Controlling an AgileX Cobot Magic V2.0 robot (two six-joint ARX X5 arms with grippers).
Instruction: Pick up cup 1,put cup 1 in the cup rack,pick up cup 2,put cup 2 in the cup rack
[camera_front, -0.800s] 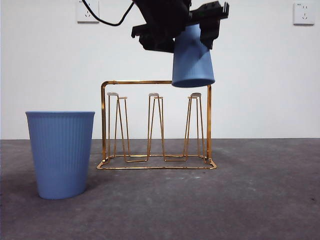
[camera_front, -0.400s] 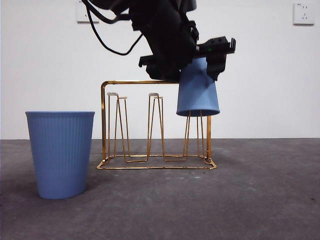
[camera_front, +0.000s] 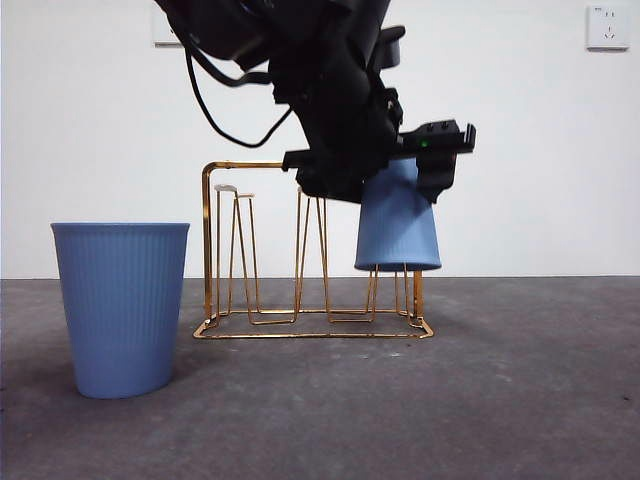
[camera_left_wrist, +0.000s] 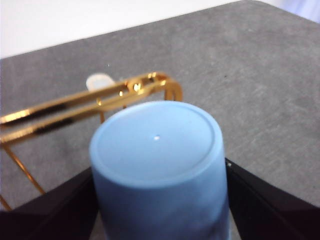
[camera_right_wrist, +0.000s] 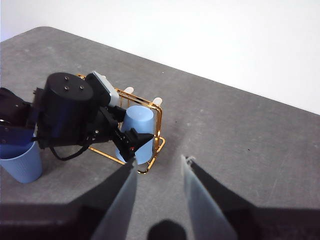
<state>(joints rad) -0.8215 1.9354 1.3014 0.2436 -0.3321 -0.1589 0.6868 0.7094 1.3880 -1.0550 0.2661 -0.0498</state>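
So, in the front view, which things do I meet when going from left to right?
Upright blue cup → cup rack → left hand holding the upside-down blue cup over the rack's right prong → wall socket at top right.

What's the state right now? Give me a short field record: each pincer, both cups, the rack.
left pincer: shut on the inverted blue cup, holding it at the rack's end
inverted blue cup: mouth down, lowered over the end prong, rim above the rack base
right pincer: open, empty, raised away from the rack
second blue cup: upright on the table, beside the rack, untouched
cup rack: upright; the other two prongs bare
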